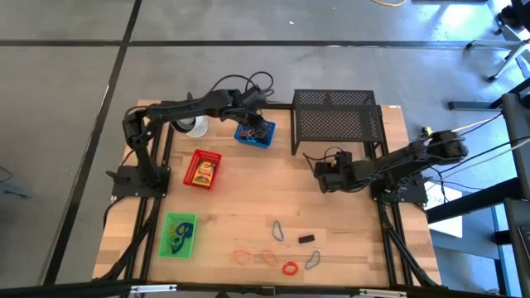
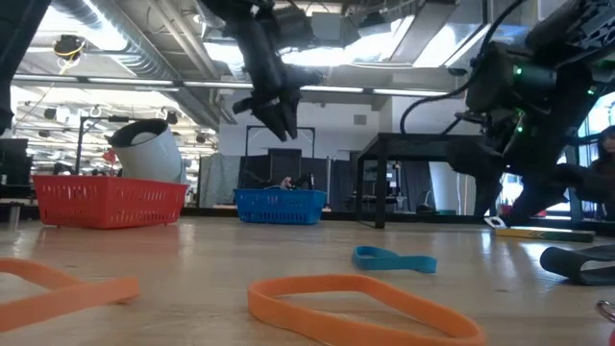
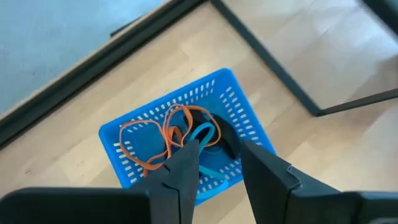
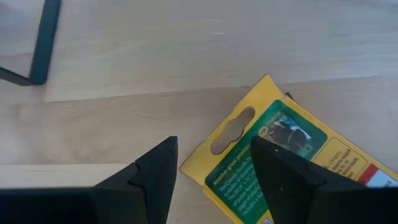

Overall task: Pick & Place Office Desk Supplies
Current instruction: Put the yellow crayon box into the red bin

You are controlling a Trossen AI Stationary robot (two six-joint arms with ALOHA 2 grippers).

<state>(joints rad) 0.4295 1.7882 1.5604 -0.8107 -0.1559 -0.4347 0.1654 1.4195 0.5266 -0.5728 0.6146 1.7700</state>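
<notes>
Left gripper [image 3: 217, 163] jaws closing above blue tray [image 3: 244, 109]; a band [image 3: 202, 134] may snag and lift. Right gripper [image 4: 211, 168] released

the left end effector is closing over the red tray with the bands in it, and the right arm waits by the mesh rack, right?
Not quite: the tray is blue, not red. The left wrist view shows the left end effector closing above the blue tray, which holds orange and blue bands. In the high view the red tray sits apart, nearer the table's middle. The right end effector does wait by the mesh rack.
</notes>
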